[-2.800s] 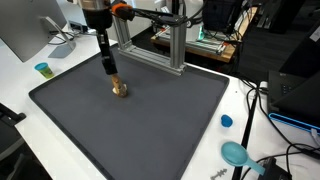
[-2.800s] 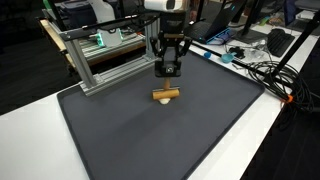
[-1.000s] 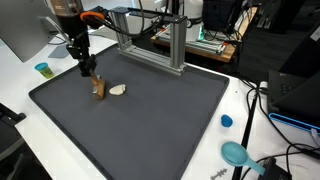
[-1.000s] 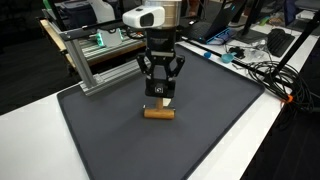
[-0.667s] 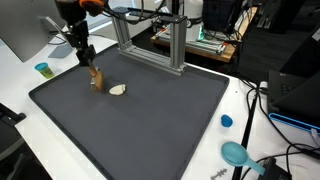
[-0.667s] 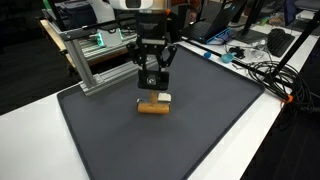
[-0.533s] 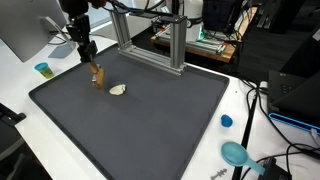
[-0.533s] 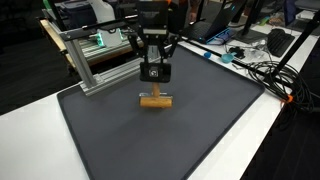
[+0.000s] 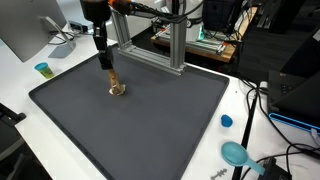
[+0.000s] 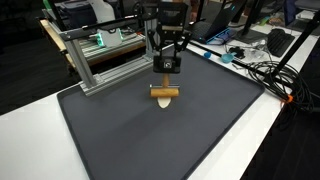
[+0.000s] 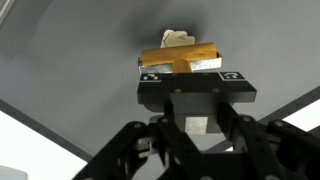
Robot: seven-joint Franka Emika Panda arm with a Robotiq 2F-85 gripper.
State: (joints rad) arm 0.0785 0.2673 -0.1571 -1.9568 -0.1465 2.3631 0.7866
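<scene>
dark grey mat (image 9: pixel 150 130) covers the white table in both exterior views. towards its far side my gripper (image 10: pixel 165 74) is clamped tight on the stem of a wooden t-piece (image 10: pixel 163 92). the crossbar hangs low over the mat, just above a cream scrap (image 10: pixel 164 101). farther back stands an aluminium frame (image 9: pixel 150 45).
</scene>
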